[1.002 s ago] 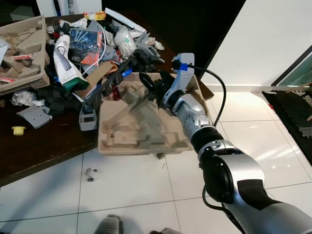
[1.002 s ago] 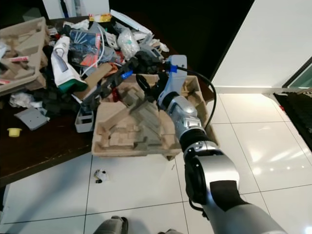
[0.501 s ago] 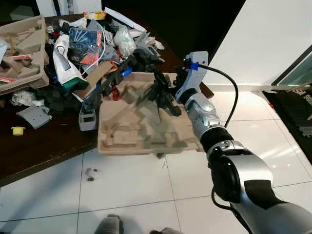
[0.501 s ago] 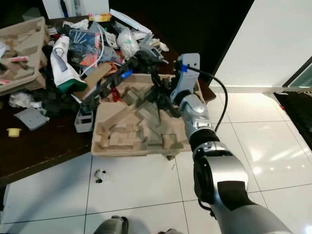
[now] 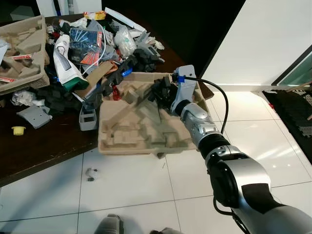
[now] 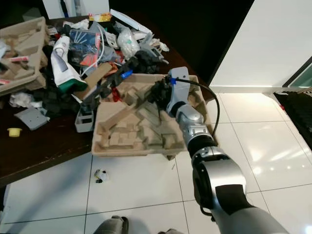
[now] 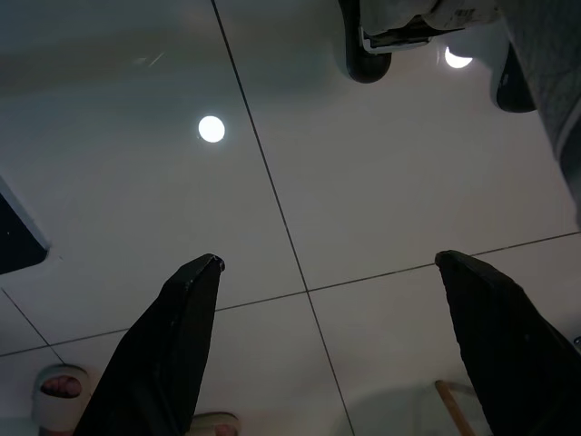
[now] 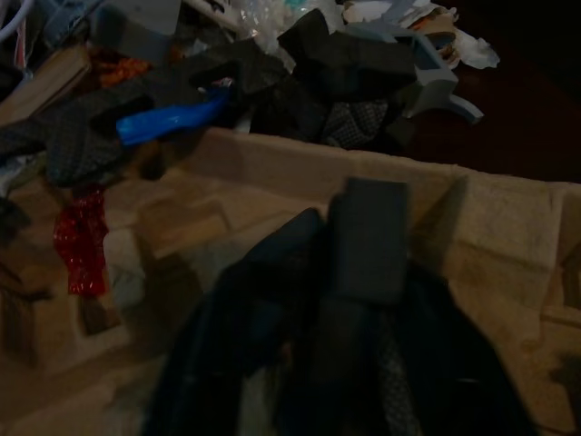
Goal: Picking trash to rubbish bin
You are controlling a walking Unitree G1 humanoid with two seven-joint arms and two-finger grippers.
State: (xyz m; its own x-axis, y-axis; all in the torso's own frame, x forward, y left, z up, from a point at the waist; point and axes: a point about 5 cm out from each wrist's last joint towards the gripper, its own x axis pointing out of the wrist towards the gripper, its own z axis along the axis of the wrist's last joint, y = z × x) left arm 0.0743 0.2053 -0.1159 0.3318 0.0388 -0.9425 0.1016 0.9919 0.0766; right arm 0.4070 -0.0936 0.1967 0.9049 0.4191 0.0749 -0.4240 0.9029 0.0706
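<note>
The table takes the left half of the scene, its edge running toward two o'clock. A moulded pulp tray sits at the near corner, overhanging the table edge above the floor. The right gripper is down inside the tray's far side, arm reaching in from five o'clock. At eleven o'clock from the tray lies the trash heap. A second pulp tray sits at the table's far left. A small cap lies at nine o'clock, near the edge.
</note>
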